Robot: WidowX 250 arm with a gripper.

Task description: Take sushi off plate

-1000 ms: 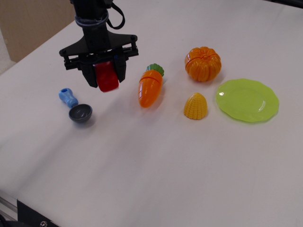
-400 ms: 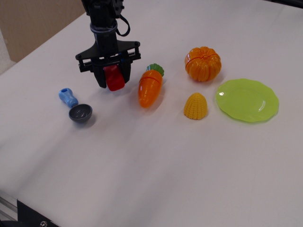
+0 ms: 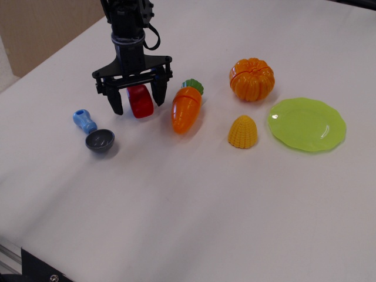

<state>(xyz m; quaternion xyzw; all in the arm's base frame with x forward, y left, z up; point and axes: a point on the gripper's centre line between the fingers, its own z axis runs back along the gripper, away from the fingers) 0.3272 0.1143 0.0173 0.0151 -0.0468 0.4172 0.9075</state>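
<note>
The sushi (image 3: 140,101), glossy red on top, rests on the white table at the left, between the carrot and the grey scoop. My gripper (image 3: 138,103) hangs right over it with its black fingers (image 3: 116,103) spread wide on either side, not touching it. The lime-green plate (image 3: 306,124) lies bare at the far right, well apart from the sushi and the gripper.
An orange carrot (image 3: 187,107) lies just right of the gripper. A yellow corn piece (image 3: 242,131) and an orange pumpkin (image 3: 251,79) sit left of the plate. A grey scoop with a blue handle (image 3: 94,133) lies left of the sushi.
The gripper moved right and down with the sushi, then opened its fingers; the sushi now rests on the table.
</note>
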